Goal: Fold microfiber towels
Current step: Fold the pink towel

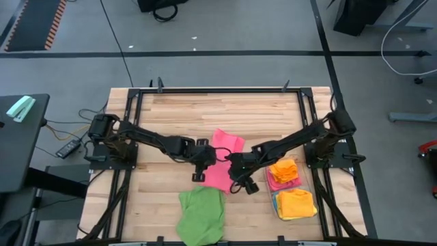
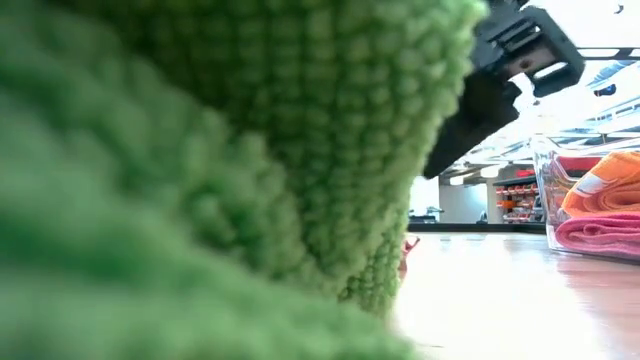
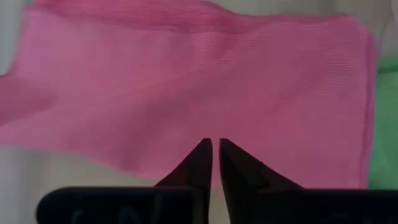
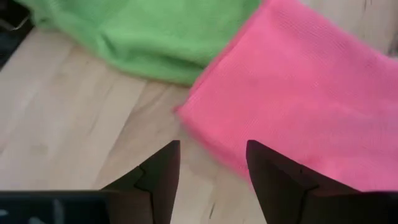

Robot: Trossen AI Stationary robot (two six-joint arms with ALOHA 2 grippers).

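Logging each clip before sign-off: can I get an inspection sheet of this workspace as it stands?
Surface: wooden table in a black frame, bare toward the back.
Job's things: pink towel lying mid-table; green towel bunched at the front edge, touching it; orange towels and a pink one stacked in the clear bin.
Clutter: nothing seen.
Grippers: left gripper shut, over the pink towel, holding nothing; right gripper open, at that towel's front corner, empty.
Cables: loose wires beside the table's left edge; black cord on the floor.
Surroundings: grey floor, dark equipment behind.
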